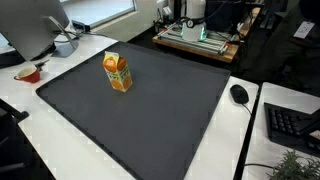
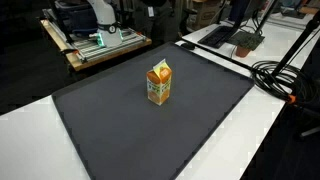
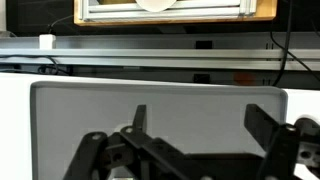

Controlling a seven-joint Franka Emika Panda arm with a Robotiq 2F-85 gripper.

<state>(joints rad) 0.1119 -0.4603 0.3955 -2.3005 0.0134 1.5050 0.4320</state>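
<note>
An orange juice carton (image 1: 118, 73) stands upright on a dark grey mat (image 1: 150, 120). It shows in both exterior views, and in one of them (image 2: 158, 84) it is near the mat's (image 2: 130, 130) middle. My gripper (image 3: 199, 112) shows only in the wrist view. Its two dark fingers are spread wide apart over the mat (image 3: 160, 95), with nothing between them. The carton is mostly hidden behind the left finger in the wrist view. The arm is seen in both exterior views.
A mouse (image 1: 239, 94) and keyboard (image 1: 290, 125) lie on the white table beside the mat. A red cup (image 1: 65, 45) sits at a far corner. The arm on a wooden board (image 2: 95, 42) stands behind. Black cables (image 2: 280, 75) run along one side.
</note>
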